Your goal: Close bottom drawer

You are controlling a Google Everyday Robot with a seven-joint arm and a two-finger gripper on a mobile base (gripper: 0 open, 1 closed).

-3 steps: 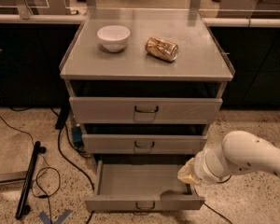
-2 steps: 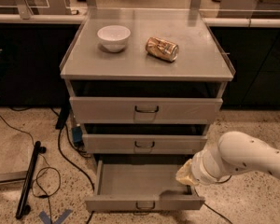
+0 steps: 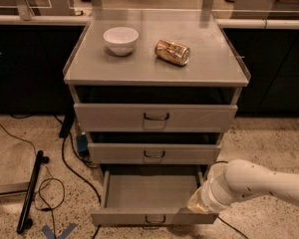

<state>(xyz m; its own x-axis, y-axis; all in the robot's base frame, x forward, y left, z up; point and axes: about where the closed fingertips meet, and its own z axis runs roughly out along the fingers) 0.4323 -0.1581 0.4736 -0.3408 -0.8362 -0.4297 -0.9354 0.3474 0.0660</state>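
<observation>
Camera view showed our gripper (image 3: 198,206) at the open bottom drawer's (image 3: 149,189) right front corner, the front panel running leftward; we couldn't tell its grip state.

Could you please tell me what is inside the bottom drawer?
The bottom drawer shows only bare tray; its front right corner is hidden by the end effector.
</observation>
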